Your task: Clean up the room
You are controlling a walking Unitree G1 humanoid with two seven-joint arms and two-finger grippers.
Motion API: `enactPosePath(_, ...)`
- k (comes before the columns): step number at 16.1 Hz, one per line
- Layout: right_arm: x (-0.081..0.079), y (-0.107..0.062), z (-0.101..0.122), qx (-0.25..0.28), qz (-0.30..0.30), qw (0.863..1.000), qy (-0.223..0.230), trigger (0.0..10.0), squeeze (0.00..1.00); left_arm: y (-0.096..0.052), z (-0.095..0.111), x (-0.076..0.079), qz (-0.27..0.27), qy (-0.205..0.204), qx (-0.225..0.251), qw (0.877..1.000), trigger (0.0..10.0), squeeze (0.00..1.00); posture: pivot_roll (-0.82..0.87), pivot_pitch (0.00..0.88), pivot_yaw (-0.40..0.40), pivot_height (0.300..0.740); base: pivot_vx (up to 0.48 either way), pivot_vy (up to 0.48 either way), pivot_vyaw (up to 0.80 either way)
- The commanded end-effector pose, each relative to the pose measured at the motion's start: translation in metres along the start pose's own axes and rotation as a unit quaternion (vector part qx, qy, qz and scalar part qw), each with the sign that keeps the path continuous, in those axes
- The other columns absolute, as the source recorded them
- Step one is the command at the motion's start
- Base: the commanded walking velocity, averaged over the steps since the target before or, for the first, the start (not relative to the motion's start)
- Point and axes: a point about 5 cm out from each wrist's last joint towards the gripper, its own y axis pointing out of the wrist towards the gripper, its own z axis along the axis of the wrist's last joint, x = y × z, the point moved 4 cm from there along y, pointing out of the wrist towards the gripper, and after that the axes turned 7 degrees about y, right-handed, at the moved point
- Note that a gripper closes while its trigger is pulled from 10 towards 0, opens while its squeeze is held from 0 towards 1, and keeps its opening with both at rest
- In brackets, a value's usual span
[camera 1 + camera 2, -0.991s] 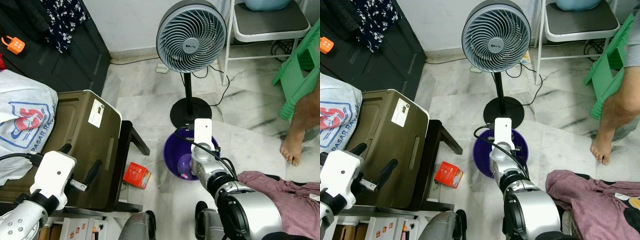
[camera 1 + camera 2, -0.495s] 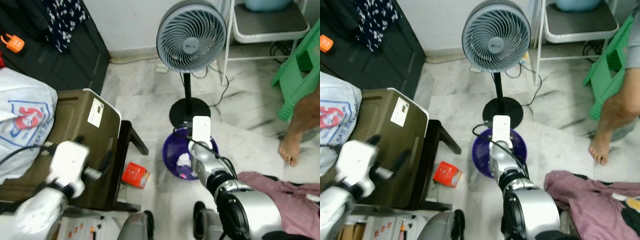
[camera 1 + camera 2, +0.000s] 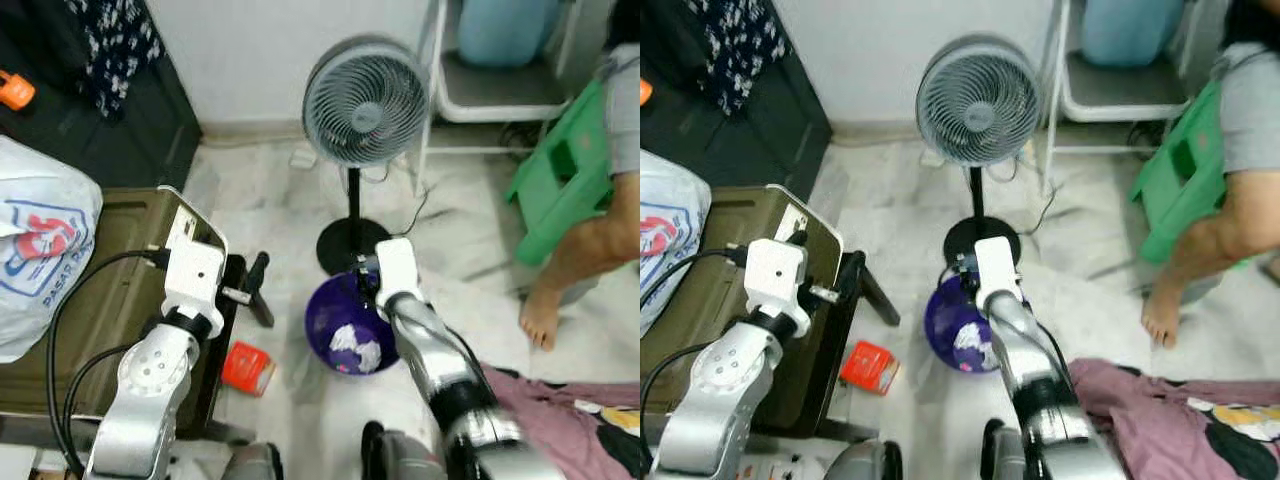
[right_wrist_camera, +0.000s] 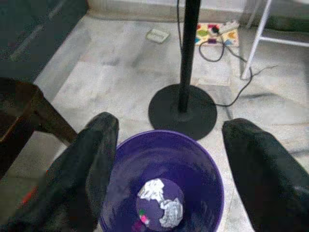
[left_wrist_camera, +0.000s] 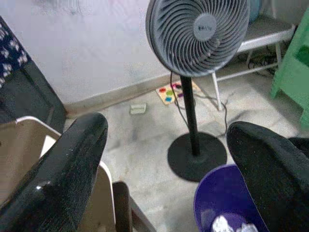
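Purple plastic marks the bin (image 3: 345, 335) at the lower middle of the left eye frame, standing on pale marble floor (image 3: 270, 200) with crumpled white paper (image 3: 356, 347) lying in its bottom. The right gripper (image 4: 164, 164) hangs right above the bin's mouth, its two black fingers (image 4: 89, 159) spread wide apart with nothing between them; in the wrist picture the paper and a few small coloured scraps show between them, down inside the bin. The left gripper (image 5: 169, 169) is raised at the left of the frame, over the edge of an olive-brown case (image 3: 90, 270), and its fingers (image 5: 72, 164) are likewise apart and empty. A small red box (image 3: 247, 367) lies on the floor at lower left, between the case and the bin. Just behind the bin stands a grey pedestal fan (image 3: 365, 100) on a round black base (image 3: 352, 243). A white printed bag (image 3: 40, 250) rests on the case at the far left. At the right edge a person's bare foot (image 3: 540, 315) stands beside a green plastic stool (image 3: 560, 190), and a mauve garment (image 3: 570, 400) lies on the floor at lower right. A white metal chair (image 3: 490, 90) stands at the upper right.
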Motion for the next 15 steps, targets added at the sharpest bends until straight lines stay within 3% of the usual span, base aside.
enactPosePath(1,-0.008,-0.009,0.014,0.039,0.023,0.999,0.002,10.0,1.00,0.004,-0.003,-0.002,0.009,0.003,0.000,1.000,10.0,0.00,0.00,0.018,0.080,0.740,0.000,0.000,0.00)
enactPosePath(3,0.002,-0.022,0.017,0.067,0.015,0.998,0.013,10.0,1.00,0.012,-0.004,0.000,0.013,-0.001,0.008,1.000,10.0,0.00,-0.02,0.000,0.077,0.740,0.000,0.000,0.00)
enactPosePath(4,0.017,-0.030,0.034,0.102,-0.008,0.994,0.034,10.0,1.00,0.020,-0.005,-0.002,0.024,-0.004,0.016,1.000,10.0,0.00,-0.04,0.000,0.075,0.740,0.000,0.000,0.00)
enactPosePath(6,0.027,-0.038,0.045,0.116,-0.024,0.991,0.058,10.0,1.00,0.025,-0.003,-0.006,0.038,-0.007,0.028,0.999,10.0,0.00,-0.05,0.000,0.070,0.740,0.000,0.000,0.00)
enactPosePath(10,0.022,-0.059,0.064,0.174,-0.003,0.984,0.044,10.0,1.00,0.029,-0.006,-0.011,0.053,-0.014,0.039,0.998,10.0,0.00,-0.05,0.000,0.065,0.740,0.000,0.000,0.00)
enactPosePath(12,0.022,-0.064,0.062,0.173,0.004,0.984,0.037,10.0,1.00,0.031,-0.004,-0.008,0.051,-0.015,0.045,0.998,10.0,0.00,-0.05,0.000,0.065,0.740,0.000,0.000,0.00)
enactPosePath(13,0.023,-0.064,0.060,0.169,0.001,0.985,0.034,10.0,0.00,0.032,-0.004,-0.007,0.047,-0.014,0.048,0.998,10.0,0.00,-0.05,0.000,0.064,0.740,0.000,0.000,0.00)
enactPosePath(15,0.024,-0.064,0.061,0.170,0.001,0.985,0.026,10.0,0.00,0.033,-0.005,-0.005,0.045,-0.016,0.051,0.998,10.0,0.00,-0.06,0.000,0.064,0.740,0.000,0.000,0.00)
